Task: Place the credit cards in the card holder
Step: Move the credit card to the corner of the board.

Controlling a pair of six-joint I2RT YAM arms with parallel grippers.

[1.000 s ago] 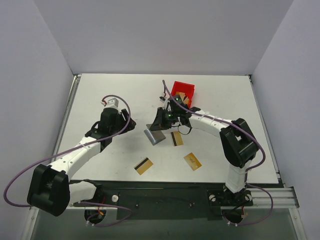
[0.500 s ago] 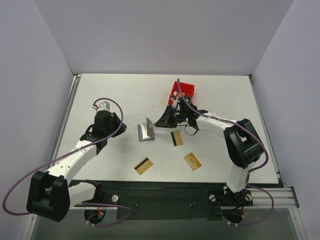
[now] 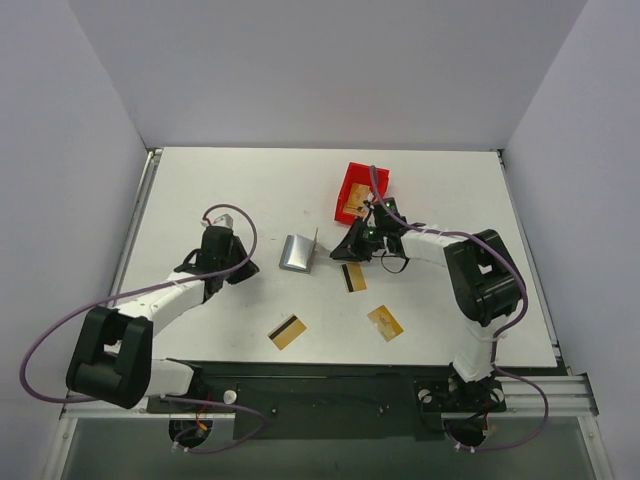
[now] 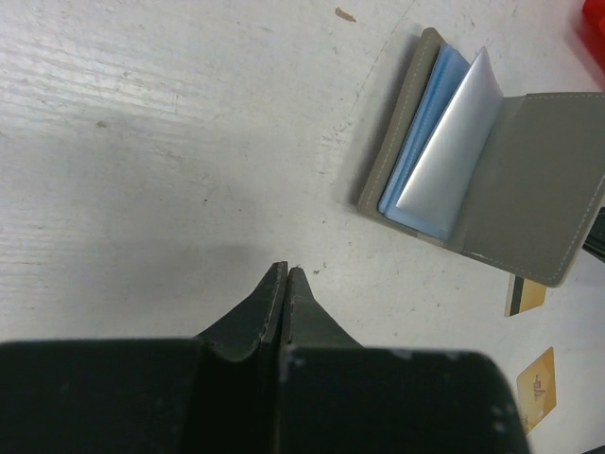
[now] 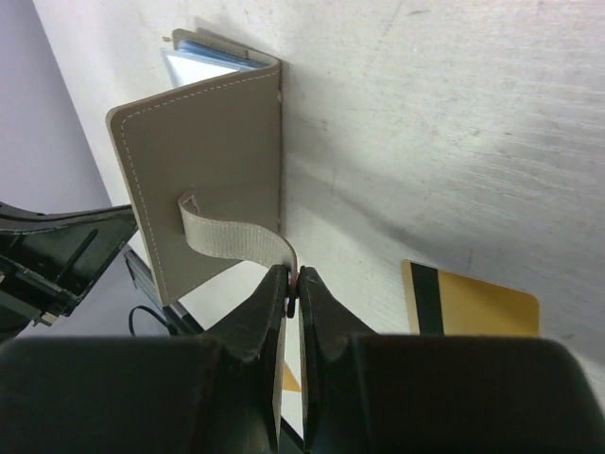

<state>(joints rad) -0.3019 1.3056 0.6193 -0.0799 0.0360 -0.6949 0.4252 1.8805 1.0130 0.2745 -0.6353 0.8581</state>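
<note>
The grey card holder (image 3: pixel 296 253) lies open left of the table's middle, its blue sleeves (image 4: pixel 422 142) showing and its flap standing up. My right gripper (image 5: pixel 295 279) is shut on the holder's light tab (image 5: pixel 232 241), just right of the holder (image 5: pixel 208 161). My left gripper (image 4: pixel 286 270) is shut with nothing in it, a short way left of the holder (image 4: pixel 529 199). Three gold-tan credit cards lie flat: a striped one (image 3: pixel 353 277) under the right gripper, a second striped one (image 3: pixel 287 332) and a plain one (image 3: pixel 385 322) nearer the front.
A small red bin (image 3: pixel 366 178) stands behind the right gripper with something tan inside. White walls close off the table at the left, back and right. The black base rail (image 3: pixel 320 385) runs along the near edge.
My left gripper has shut and drawn back to the left of the holder. My right gripper has pulled the tab to the right, and the holder's flap has swung up and open.
</note>
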